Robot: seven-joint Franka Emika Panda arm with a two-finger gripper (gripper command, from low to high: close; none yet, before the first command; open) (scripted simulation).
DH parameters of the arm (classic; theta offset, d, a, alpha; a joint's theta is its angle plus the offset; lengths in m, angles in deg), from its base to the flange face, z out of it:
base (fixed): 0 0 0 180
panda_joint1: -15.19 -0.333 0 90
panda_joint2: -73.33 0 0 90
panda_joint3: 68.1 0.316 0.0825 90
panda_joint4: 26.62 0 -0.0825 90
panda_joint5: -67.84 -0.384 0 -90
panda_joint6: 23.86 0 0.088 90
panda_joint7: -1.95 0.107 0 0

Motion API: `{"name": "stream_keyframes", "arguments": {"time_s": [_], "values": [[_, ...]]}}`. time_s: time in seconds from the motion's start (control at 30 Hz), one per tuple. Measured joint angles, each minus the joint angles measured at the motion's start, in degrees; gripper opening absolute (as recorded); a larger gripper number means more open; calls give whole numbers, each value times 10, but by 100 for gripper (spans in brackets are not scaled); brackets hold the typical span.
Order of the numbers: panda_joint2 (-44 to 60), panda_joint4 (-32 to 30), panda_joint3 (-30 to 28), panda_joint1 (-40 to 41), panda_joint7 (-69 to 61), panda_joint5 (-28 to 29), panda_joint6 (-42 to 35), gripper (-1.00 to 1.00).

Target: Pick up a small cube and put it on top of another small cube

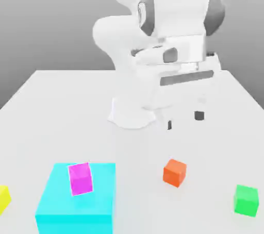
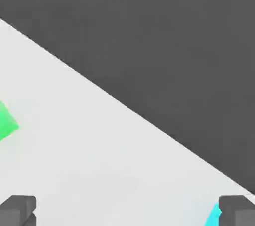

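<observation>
And here the fingers are seen set wide, with nothing held between them, up above the table and on the arm's-base side of the cyan block, off to its exterior view's right. The reach, it would be judged, is the step in hand: no cube has been gripped, no stack made.

Outward to the orange cube, then, resting on the table to the exterior view's right of the cyan block, well apart from it. It is set askew to the block's edges, one upright corner turned roughly toward the exterior view. No long axis can be named, the sides looking about equal.

So what is called for next? The open fingers should be brought over that cube, turned to match a pair of opposite faces, and lowered around it before being closed. A grip across the corners might well twist it.

And the seat for it? The magenta cube is carried on the cyan block, the green cube lies farther out on the block's exterior view's right, the yellow cube on its left; which is meant cannot be told.
</observation>
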Motion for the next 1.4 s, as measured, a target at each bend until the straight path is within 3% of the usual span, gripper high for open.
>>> {"name": "stream_keyframes", "arguments": {"time_s": [0.13,0.37,0.4,0.63,0.9,1.4], "values": [[100,-61,19,-18,-67,2,74,0],[247,-44,4,-34,-62,22,193,0],[260,-42,2,-37,-62,22,204,-100],[260,-42,2,-36,-60,24,203,-100],[113,-66,12,-28,-65,5,81,-100],[60,41,-51,105,300,8,-78,-100]]}}
